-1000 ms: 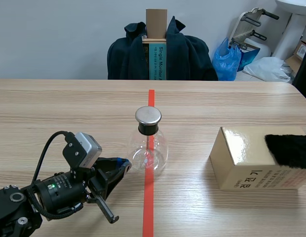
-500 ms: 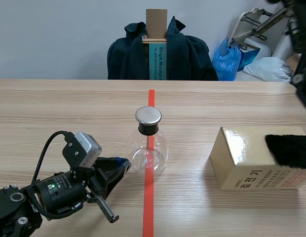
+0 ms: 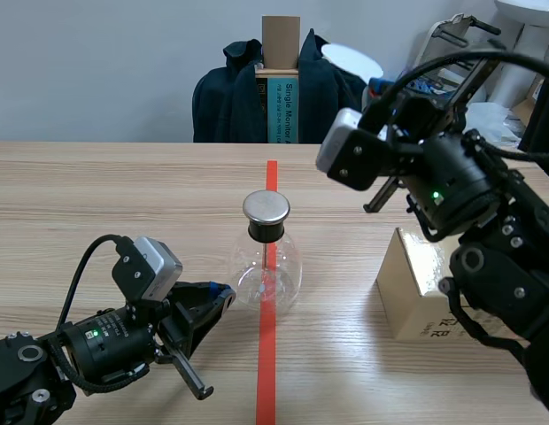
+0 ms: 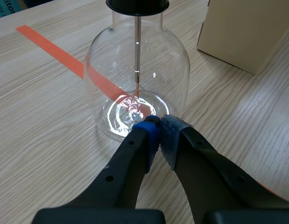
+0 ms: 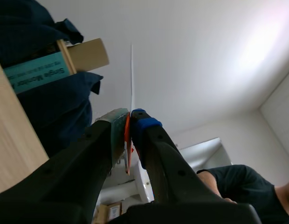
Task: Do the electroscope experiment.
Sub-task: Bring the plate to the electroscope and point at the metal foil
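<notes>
Glass electroscope (image 3: 267,266): likely fragile, slick; best held at stopper neck. Left gripper (image 4: 158,126) closed empty, at its base, 8 o'clock. Right gripper (image 5: 128,119), 2 o'clock, clamping thin white disc (image 3: 350,60).

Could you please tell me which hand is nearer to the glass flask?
Left. The left hand sits shut at the base of the glass flask; the right hand hangs high above the table, away from it, clamping a thin white disc.

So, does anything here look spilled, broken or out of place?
Nothing stands out. The glass flask stands upright and whole on the tape line. The left gripper is shut, tips at its base; the right gripper, raised, is shut on a thin white sheet.
</notes>
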